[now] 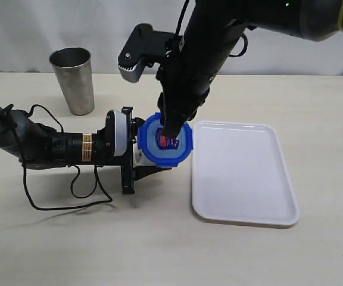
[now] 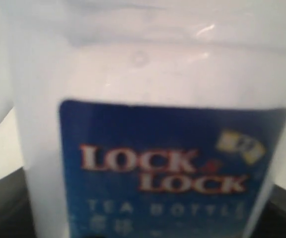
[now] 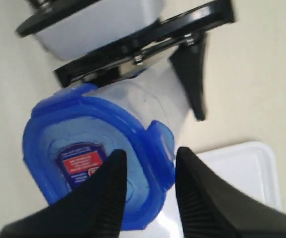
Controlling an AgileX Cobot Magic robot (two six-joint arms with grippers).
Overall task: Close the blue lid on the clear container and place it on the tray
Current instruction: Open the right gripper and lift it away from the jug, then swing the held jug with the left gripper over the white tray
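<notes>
1. Low along the table (image 1: 159,250) from the left: the left gripper (image 1: 146,152), closed on the clear container (image 3: 150,91), with one black finger (image 3: 195,84) flat against its side.
2. Filling the left wrist view: the container's translucent wall up close, with a blue printed label (image 2: 168,168) facing the camera. Blurred, but readable as LOCK & LOCK, TEA BOTTLE.
3. Sitting on the container's mouth: the blue lid (image 1: 167,157), red-and-blue sticker (image 3: 81,163) facing out. One flap (image 3: 162,141) standing a little proud of the rim. No telling whether any flap is snapped down.
4. Down from above: the right gripper (image 1: 172,132), jaws part-way apart and straddling the lid's rim. One of its fingers (image 3: 103,198) on the lid's top face beside the sticker, the other outside the flap. Pinching or merely touching? Cannot tell from here.
5. Container and lid: just beside the long left edge of the tray (image 1: 243,196), off it, nothing lying on the white tray. Base of the container hidden behind the left gripper, so impossible to say whether resting on the table or lifted clear.
6. At the back left, well apart from the action: a grey steel cup (image 1: 73,80), upright.
</notes>
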